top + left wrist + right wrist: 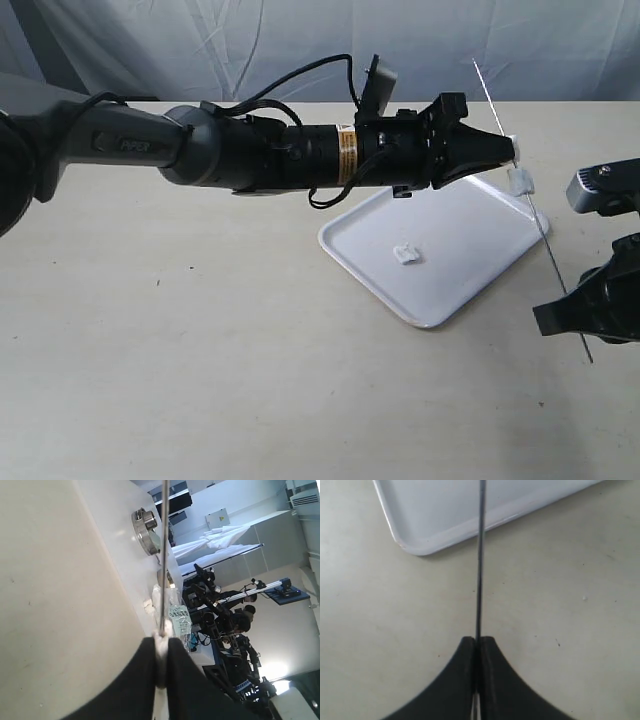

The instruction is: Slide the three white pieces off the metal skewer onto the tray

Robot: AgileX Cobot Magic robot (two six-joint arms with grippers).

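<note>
Just now, metal skewer (544, 235) held in the air beside the tray (470, 230), gripped at two places. Long axis steeply slanted in the exterior view: upper tip pointing up and away beyond the tray's far right corner, lower tip pointing down toward the tabletop (200, 350) past the tray's right side. Cannot tell whether that lower tip touches the tabletop.

Clamped low on the rod: right gripper (570, 300), off the tray to its right, jaws pressed together on bare metal. From the right wrist view, skewer (480, 570) running straight out from the jaws toward a rounded corner of the tray (445, 510).

Stretched across above the tray's far edge: left gripper (505, 150), jaws closed on the first white piece (514, 143), pinching it against the rod higher up. From the left wrist view, a white lump (162, 632) squeezed between black jaws, with the rod carrying on past it.

Threaded on the skewer just below that grip, above the tray's right corner and clear of its surface: second white piece (520, 182).

Lying loose on the tray near its middle, off the skewer: third white piece (407, 254).
</note>
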